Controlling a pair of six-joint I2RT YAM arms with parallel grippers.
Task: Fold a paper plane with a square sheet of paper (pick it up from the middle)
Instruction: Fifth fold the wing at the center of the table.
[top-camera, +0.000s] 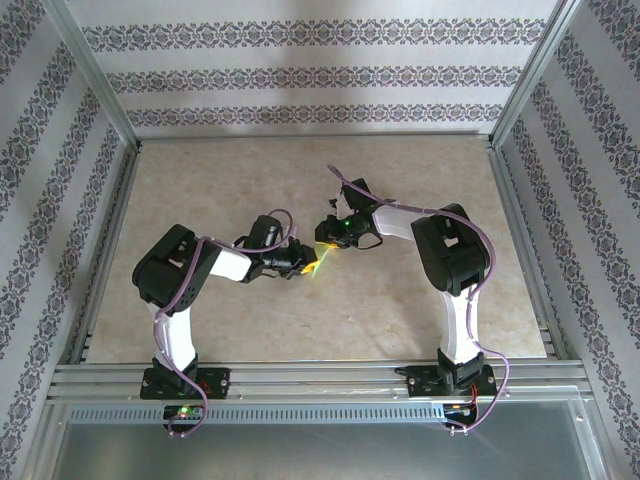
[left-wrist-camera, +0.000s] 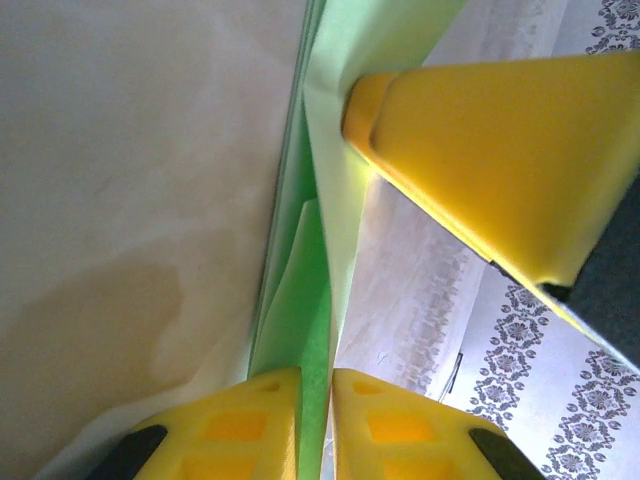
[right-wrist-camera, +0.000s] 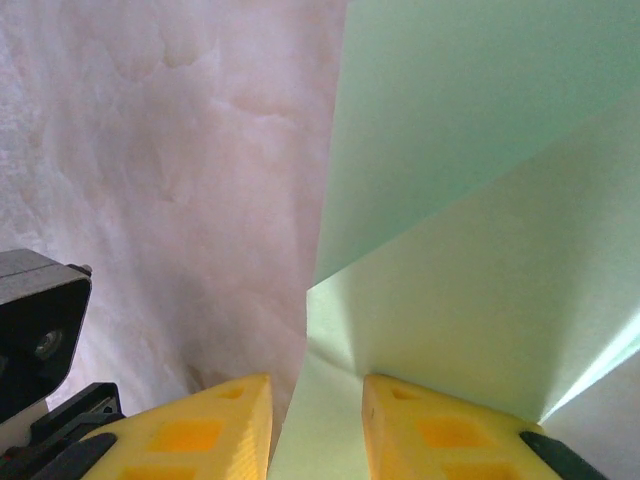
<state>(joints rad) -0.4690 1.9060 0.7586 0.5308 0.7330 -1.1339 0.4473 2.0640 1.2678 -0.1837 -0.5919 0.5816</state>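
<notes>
Paper: green paper (top-camera: 318, 262), folded into more than one layer, sits mid-table betw. the two gripper tips, which meet at it.
Paper vs L gripper: in left wrist view I see the sheet run edge-on up out of the slot betw. the yellow fingers (left-wrist-camera: 250, 425) of the L gripper (left-wrist-camera: 316, 378). Darker inner layer, paler flap beside it.
L gripper state: narrow, just a slit w/ paper in it. I can't tell if it's pinching or slack.
Paper vs R gripper: in right wrist view the pale sheet takes the rt side and drops into the gap of the R gripper (right-wrist-camera: 318, 385). A fold edge runs down into that gap.
R gripper state: fingers partly apart, paper betw. them. One R finger (left-wrist-camera: 480, 150) has its tip touching the pale flap. Clamped or not, I can't tell.
L arm (top-camera: 175, 270): base near-left, elbow up, forearm reaching rt toward centre.
R arm (top-camera: 452, 250): base near-right, elbow high, forearm reaching left, wrist a bit farther out than the L one.
Table: beige marbled table (top-camera: 250, 180) under it all. I can't tell whether the paper touches it.
</notes>
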